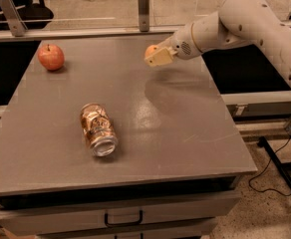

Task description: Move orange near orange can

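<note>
Gripping the orange (150, 50), the tool (158, 58) hovers over the table (195, 133), well apart from the orange can (98, 129).

Cream-beige gripper (155, 58) at 1 o'clock over the plain grey table (185, 133) clamps the uniformly orange orange (149, 49); orange can (98, 129) at 7 o'clock is copper-orange with white patterning and a silver top, apple (51, 57) at 10 o'clock red-yellow, arm (245, 19) off-white.
</note>
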`<state>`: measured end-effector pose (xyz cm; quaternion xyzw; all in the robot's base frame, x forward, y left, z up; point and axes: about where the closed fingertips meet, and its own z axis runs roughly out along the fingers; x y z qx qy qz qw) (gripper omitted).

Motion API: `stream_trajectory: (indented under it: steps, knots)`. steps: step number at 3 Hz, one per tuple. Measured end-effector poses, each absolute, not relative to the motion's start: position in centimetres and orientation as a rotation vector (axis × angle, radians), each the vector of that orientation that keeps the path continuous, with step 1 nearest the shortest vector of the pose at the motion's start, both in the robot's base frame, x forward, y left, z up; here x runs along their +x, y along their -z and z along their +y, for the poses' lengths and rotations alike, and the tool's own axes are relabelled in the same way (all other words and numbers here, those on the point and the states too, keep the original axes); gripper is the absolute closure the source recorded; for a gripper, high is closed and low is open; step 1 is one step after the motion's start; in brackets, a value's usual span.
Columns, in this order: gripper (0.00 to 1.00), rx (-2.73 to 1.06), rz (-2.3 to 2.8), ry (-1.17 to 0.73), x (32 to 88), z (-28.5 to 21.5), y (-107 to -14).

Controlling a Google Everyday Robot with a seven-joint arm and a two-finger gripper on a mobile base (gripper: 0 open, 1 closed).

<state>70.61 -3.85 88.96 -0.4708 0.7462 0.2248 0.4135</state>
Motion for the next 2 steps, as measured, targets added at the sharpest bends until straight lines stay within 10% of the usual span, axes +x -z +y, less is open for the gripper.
stream_trajectory:
  steps: [2]
  knots:
    - [1.00,-1.559,1.667,-0.734,62.1,2.2,-89.4]
